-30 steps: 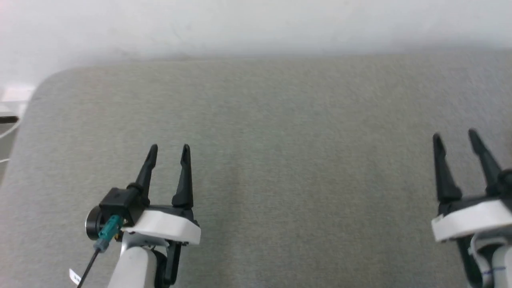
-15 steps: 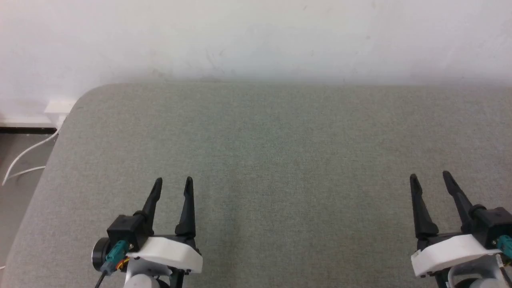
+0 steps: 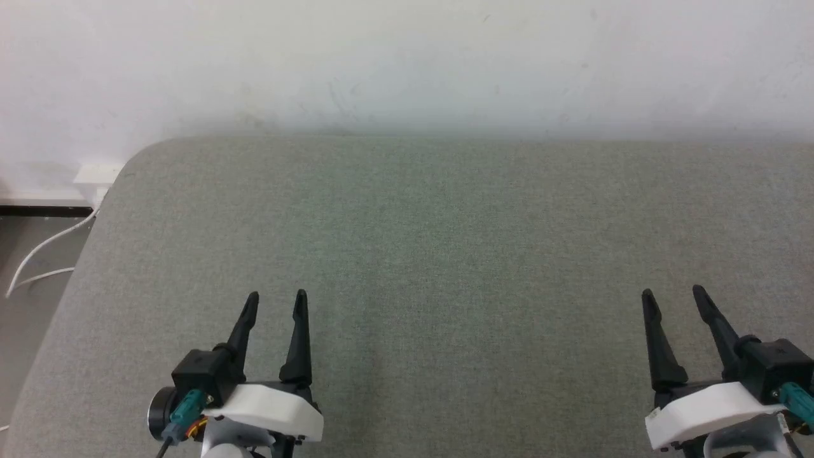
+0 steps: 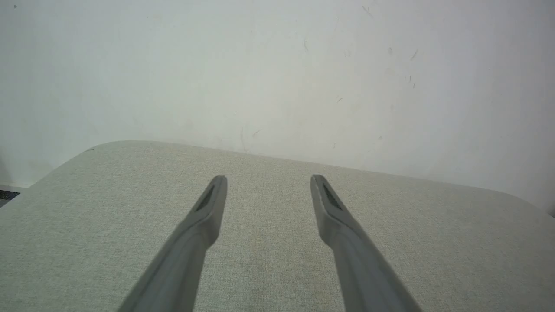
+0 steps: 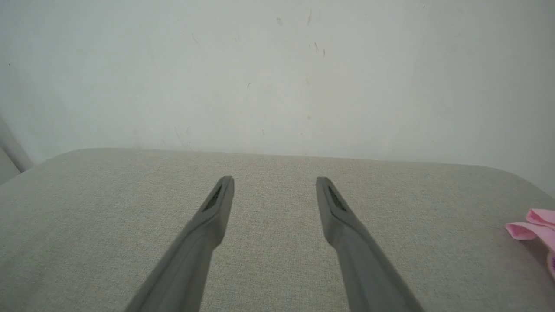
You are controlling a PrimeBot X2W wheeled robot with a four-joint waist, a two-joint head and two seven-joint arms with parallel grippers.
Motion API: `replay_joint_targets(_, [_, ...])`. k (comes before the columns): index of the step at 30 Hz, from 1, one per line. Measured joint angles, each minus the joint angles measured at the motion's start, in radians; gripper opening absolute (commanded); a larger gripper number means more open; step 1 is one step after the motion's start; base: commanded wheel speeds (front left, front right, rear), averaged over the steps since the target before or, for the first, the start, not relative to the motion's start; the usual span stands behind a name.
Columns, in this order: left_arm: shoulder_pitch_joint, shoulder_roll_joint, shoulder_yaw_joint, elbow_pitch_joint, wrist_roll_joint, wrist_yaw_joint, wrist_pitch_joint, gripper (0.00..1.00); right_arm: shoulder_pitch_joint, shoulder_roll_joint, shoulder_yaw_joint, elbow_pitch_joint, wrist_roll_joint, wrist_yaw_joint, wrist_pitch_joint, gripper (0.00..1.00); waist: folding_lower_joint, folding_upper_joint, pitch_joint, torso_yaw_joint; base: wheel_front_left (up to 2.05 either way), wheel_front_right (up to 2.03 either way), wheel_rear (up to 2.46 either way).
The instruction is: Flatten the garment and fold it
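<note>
both arms hover low over the grey padded surface (image 3: 445, 242), fingers pointing toward the white wall (image 3: 407, 63). the left gripper (image 3: 276, 295) has its jaws spread apart with nothing between them, and the right gripper (image 3: 673, 291) is just as wide and empty. the garment (image 5: 531, 227), a crumpled pink bit of it, lies on the surface well off to the right of the right gripper, touching neither finger.

Two hands: left hand (image 3: 276, 295), right hand (image 3: 673, 292). One garment (image 5: 522, 230). One grey padded table (image 3: 445, 254). One wall (image 3: 407, 63).
</note>
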Motion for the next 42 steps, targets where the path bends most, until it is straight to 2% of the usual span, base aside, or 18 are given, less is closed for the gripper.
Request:
replay_joint_targets(1, [0.0, 0.0, -0.001, 0.001, 0.0, 0.003, 0.0, 1.0, 0.0, 0.0, 0.001, 0.003, 0.005, 0.0, 0.0, 1.0, 0.0, 0.0, 0.0, 0.0, 0.0, 0.0, 0.0])
replay_joint_targets(2, [0.0, 0.0, -0.002, 0.002, -0.001, 0.003, 0.001, 0.0, 0.0, 0.0, 0.003, 0.005, 0.007, 0.0, 0.0, 0.0, 0.0, 0.0, -0.001, 0.001, 0.0, 0.0, 0.0])
replay_joint_targets(42, [0.0, 0.0, 0.017, -0.031, 0.048, 0.003, 0.056, 0.0, -0.003, 0.0, 0.015, 0.005, -0.007, 0.0, 0.027, 0.0, 0.0001, 0.0, -0.007, -0.008, 0.0, 0.0, 0.0])
